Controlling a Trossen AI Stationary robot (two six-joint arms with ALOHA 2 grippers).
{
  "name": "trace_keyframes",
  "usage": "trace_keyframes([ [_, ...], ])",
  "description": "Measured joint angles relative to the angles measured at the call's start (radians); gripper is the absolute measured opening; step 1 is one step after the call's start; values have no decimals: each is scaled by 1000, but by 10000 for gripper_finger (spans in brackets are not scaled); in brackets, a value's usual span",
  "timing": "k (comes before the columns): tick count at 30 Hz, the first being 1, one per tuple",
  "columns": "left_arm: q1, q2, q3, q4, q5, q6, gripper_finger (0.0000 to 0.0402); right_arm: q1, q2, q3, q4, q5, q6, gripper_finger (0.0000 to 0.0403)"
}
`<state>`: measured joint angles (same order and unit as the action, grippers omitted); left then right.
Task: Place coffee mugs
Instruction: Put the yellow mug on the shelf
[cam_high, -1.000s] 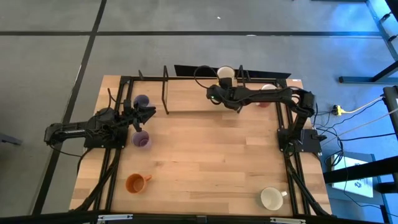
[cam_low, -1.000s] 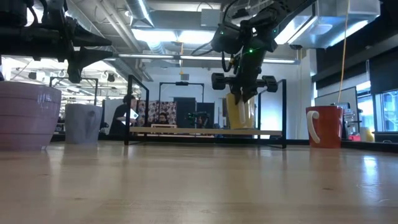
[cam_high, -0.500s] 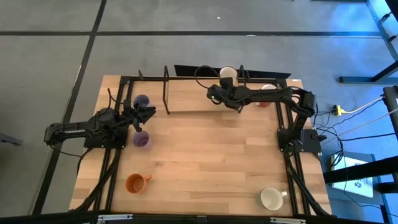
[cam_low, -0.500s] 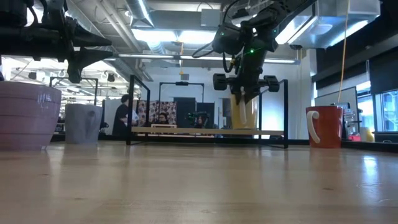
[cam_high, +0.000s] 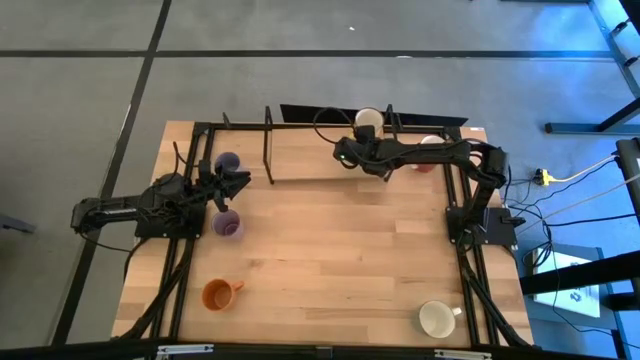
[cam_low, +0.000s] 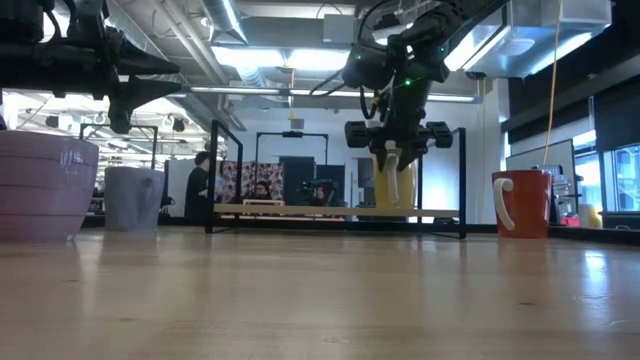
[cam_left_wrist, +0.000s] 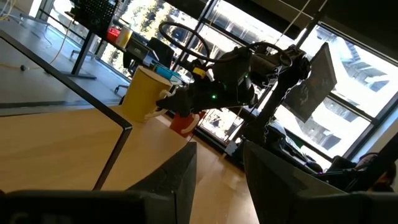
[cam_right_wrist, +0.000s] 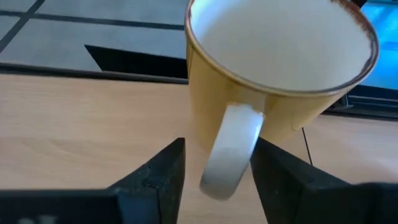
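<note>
**My right jaws parting around a cream mug's handle**

I am holding my right gripper (cam_right_wrist: 214, 171) at the far edge of the pale wooden table (cam_high: 330, 260), beside a thin black metal frame (cam_high: 268, 150). My two dark fingers (cam_right_wrist: 158, 171) are standing apart on either side of the white loop handle of a round cream-yellow ceramic mug (cam_right_wrist: 273, 81). The handle is sitting between them; I cannot tell whether either finger is touching it. The mug is resting upright just ahead of my fingertips, its pale inside facing up.

A red ceramic mug with a pale interior (cam_high: 427, 155) is standing close beside my right arm. A second cream ceramic mug (cam_high: 436, 319) is sitting well behind, near the table's front corner.

My left gripper (cam_high: 236, 182) is hovering on the other side, fingers parted and empty, between two lavender ceramic mugs (cam_high: 227, 161). An orange ceramic mug (cam_high: 219, 294) is sitting toward the table's front edge.
</note>
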<state>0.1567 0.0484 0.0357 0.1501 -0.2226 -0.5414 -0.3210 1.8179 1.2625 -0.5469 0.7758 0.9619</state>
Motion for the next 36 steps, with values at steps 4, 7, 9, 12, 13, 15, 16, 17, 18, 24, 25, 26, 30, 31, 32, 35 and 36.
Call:
trace_keyframes([
  [4, 0, 0, 0, 0, 0, 0, 126, 1, -2, 0, -4, -27, -23, 167],
  [7, 0, 0, 0, 0, 0, -1, 126, 1, -4, 0, -4, -45, -26, 167],
  [9, 0, 0, 0, 0, 0, -1, 126, 1, -9, 0, -8, -57, -26, 167],
  [12, 0, 0, 0, 0, 0, -2, 126, 0, -13, 7, -20, -62, -25, 167],
  [13, 0, 0, 0, 0, 0, -2, 126, 0, -14, 17, -42, -61, -25, 167],
  [15, 0, 0, 0, 0, 0, -2, 126, 0, -16, 46, -67, -51, -25, 167],
  [16, 0, 0, 0, 0, 0, -2, 126, 0, -16, 66, -93, -46, -26, 167],
  [17, 0, 0, 0, 0, 0, -2, 126, 0, -16, 87, -122, -39, -30, 167],
  [18, 0, 0, 0, 0, 0, -2, 126, 0, -16, 109, -146, -35, -38, 167],
  [24, 0, 0, 0, 1, 0, -2, 126, 1, -16, 251, -291, -35, -81, 167],
  [25, 0, 0, 0, 0, 0, -2, 126, 1, -17, 277, -318, -39, -82, 167],
  [26, 0, 0, 0, 1, 0, -2, 126, 1, -17, 301, -345, -48, -87, 167],
  [30, 0, 0, 0, 0, 0, -1, 126, 1, -18, 379, -412, -85, -167, 167],
  [31, 0, 0, 0, 0, 0, -1, 126, 1, -18, 385, -402, -99, -205, 167],
  [32, 0, 0, 0, 0, 0, -1, 126, 1, -19, 385, -384, -115, -250, 167],
  [35, 0, 0, 0, 0, 0, -1, 126, 0, -11, 385, -332, -148, -401, 167],
  [36, 0, 0, 0, 0, 0, -1, 126, 0, -4, 385, -317, -148, -454, 167],
])
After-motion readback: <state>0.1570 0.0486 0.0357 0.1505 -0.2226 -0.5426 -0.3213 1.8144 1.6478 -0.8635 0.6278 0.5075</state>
